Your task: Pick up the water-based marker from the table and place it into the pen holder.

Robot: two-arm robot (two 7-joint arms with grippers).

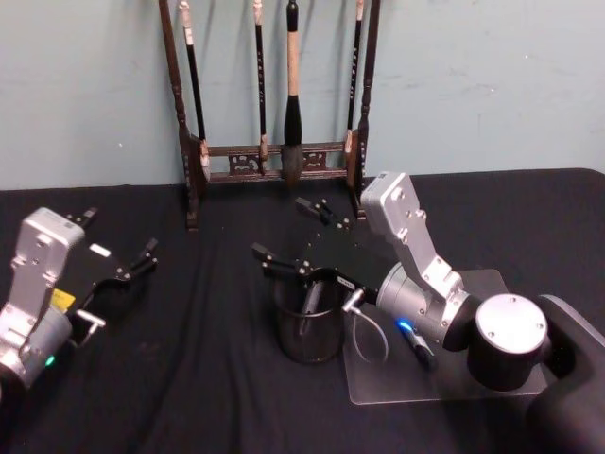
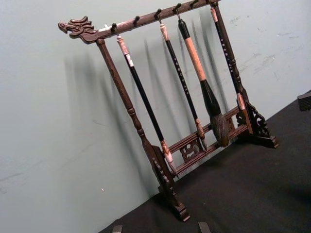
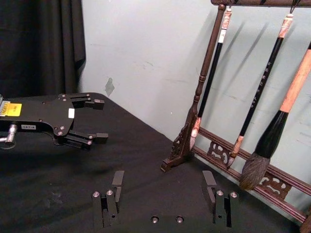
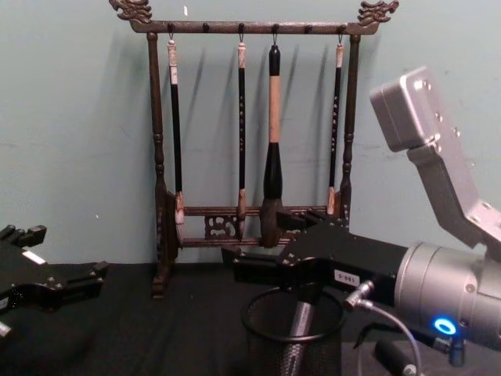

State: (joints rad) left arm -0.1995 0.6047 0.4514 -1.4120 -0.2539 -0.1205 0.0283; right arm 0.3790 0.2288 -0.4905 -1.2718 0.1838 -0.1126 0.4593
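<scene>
Marker (image 4: 300, 323) stands inside the mesh pen holder (image 1: 307, 333), its lower end hard to see through the mesh. Right claw (image 1: 281, 230) is spread above the rim, empty. Left claw (image 1: 121, 233) is spread, parked over the tabletop (image 1: 189, 378) at left.

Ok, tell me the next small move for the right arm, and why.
Probably raise the right gripper straight up, clear of the pen holder. It hangs open and empty just above the rim, and the marker already stands inside the cup, so nothing seems left to release. The left gripper sits idle, open, over the left of the table.
</scene>
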